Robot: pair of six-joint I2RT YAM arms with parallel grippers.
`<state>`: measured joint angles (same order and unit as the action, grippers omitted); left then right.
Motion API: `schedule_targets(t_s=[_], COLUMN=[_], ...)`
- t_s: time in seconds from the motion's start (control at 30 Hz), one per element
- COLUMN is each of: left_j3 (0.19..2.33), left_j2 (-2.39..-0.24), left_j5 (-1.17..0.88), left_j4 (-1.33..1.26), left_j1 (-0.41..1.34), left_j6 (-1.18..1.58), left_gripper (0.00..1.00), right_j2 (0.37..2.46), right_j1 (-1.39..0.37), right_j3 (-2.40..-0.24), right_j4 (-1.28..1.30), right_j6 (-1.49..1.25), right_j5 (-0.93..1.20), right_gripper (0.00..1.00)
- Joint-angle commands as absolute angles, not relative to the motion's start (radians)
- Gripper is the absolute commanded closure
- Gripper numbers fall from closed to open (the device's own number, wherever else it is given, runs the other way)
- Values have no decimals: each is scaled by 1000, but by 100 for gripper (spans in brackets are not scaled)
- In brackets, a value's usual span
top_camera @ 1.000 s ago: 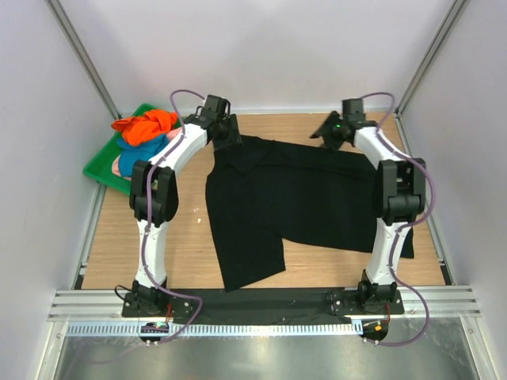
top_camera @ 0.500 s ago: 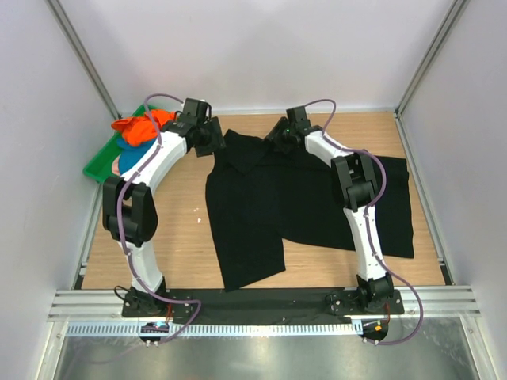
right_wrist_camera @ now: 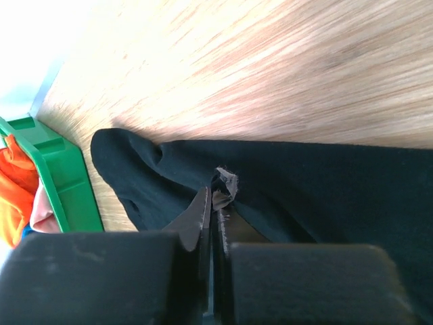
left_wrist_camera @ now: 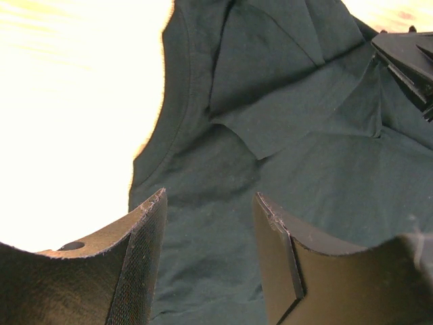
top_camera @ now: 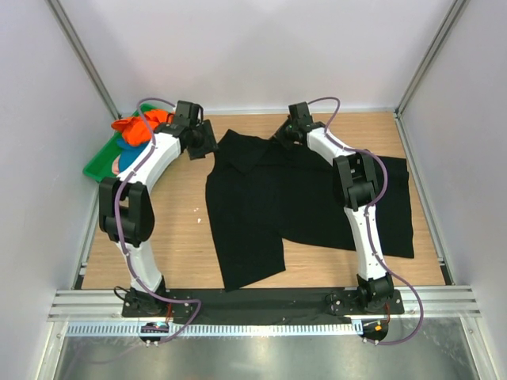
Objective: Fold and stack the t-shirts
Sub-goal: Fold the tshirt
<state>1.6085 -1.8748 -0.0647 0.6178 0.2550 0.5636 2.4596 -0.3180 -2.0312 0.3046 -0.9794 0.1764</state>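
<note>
A large black t-shirt (top_camera: pixel 301 198) lies spread and partly folded over on the wooden table. My right gripper (top_camera: pixel 285 133) is at the shirt's far edge, shut on a small pinch of the black cloth (right_wrist_camera: pixel 338 183), which sticks up between the fingertips of that gripper (right_wrist_camera: pixel 218 193). My left gripper (top_camera: pixel 204 142) hovers open over the shirt's far left corner. In the left wrist view this gripper (left_wrist_camera: pixel 210 200) has only black cloth (left_wrist_camera: pixel 291 101) below the gap. An orange t-shirt (top_camera: pixel 142 127) lies with blue (top_camera: pixel 119 164) and pink (right_wrist_camera: pixel 44 211) ones in a green tray.
The green tray (top_camera: pixel 97 165) sits at the far left against the side wall, and its corner (right_wrist_camera: pixel 67 183) shows in the right wrist view. Bare wood (top_camera: pixel 174 229) lies left of the black shirt. White walls enclose the table on three sides.
The right arm swung left from right of the shirt's middle to a spot further left on its far edge and shut on the cloth. The left gripper drew back a little to the left, still open.
</note>
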Motion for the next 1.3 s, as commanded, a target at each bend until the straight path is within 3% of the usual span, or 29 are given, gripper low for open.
schedule_targets(t_s=[0.0,0.07,0.23,0.43,0.5,0.6,1.0,1.27], left_j3=[1615,1609,1594,1559,1549,1543,1513,1371], left_j2=[-1819,-1815,-1799,-1770,-1760,-1750,-1744,-1819], left_j5=[-87,-95,-100,-97,-97,-98,-306,-514], left_j4=[592,589,586,580,578,581,612,335], left_j1=[247,245,244,230,226,219,206,218], left_j6=[548,551,552,552,552,549,569,738], left_gripper=[45,45,45,45,45,45,45,48], right_j2=[2447,2445,2448,2471,2473,2462,2189,2203], right_j1=[-322,-325,-342,-359,-359,-362,-382,-382], right_j3=[-2077,-2074,-2059,-2080,-2079,-2074,-1810,-1798], right_j4=[337,357,371,364,364,382,502,451], right_j6=[-976,-971,-956,-966,-979,-980,-1204,-1232], right_j5=[182,184,189,205,210,215,222,227], right_gripper=[89,72,71,77,82,99,99,99])
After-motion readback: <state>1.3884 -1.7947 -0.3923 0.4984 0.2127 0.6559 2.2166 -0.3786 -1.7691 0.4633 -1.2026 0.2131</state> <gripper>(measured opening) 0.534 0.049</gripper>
